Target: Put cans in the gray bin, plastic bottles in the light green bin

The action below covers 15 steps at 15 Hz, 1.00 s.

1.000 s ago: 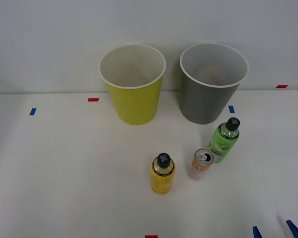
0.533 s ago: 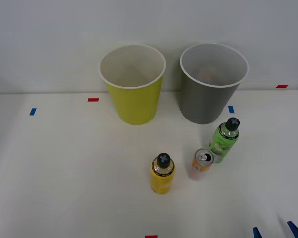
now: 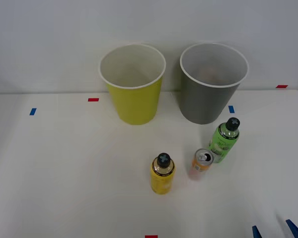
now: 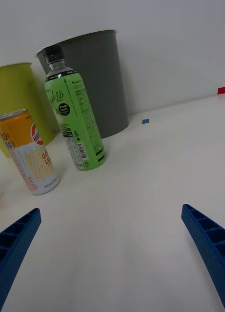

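Hovering low over the near right corner of the white table [image 3: 64, 173], my right pincer [image 4: 112, 253] points toward the far wall with its blue ribbed fingers [image 4: 210, 243] spread wide and nothing held between them. In the front view the two fingertips [image 3: 290, 229] just enter at the near right edge, well apart from every object.

Item one: the green-labelled bottle [image 3: 224, 140] stands upright with its black cap on, right of centre, just near of the gray bin [image 3: 211, 94]. From my wrist camera the same bottle [image 4: 75, 117] stands in front of the gray bin [image 4: 100, 78], apart from it.

Item two: the orange can [image 3: 201, 162] stands upright just beside the green bottle, on its left and slightly nearer, pull-tab top showing. The wrist view puts the can [image 4: 29, 151] next to the bottle with a narrow gap between them.

Item three: the yellow-labelled bottle [image 3: 162, 174] stands upright, capped, left of the can and a little nearer to me.

Item four: the light green bin [image 3: 134, 94] stands at the far side, left of the gray bin, the two near each other but not touching. Its white inside looks bare. Something pale reddish lies at the bottom of the gray bin; I cannot tell what it is.
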Motion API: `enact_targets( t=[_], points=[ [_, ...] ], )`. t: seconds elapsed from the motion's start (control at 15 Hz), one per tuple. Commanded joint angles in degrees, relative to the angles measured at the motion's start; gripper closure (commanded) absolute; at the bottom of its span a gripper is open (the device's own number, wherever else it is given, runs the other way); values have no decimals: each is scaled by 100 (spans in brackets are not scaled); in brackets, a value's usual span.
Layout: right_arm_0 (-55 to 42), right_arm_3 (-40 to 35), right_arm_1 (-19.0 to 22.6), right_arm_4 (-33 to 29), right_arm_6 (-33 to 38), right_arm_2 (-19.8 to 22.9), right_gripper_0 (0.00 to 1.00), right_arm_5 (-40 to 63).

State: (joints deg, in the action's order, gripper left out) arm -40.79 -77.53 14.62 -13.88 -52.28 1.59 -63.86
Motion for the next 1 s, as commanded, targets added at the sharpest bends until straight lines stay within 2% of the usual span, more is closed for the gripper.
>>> enact_targets(
  t=[0.07,0.33,0.6,1.0],
  points=[
    [72,1,-30,-36,60,-1,0,-3],
    [124,1,-153,-141,191,34,0,-12],
    [300,1,-434,-1257,1158,746,0,-162],
    [309,1,-460,-1372,1290,834,0,-170]
  ],
)
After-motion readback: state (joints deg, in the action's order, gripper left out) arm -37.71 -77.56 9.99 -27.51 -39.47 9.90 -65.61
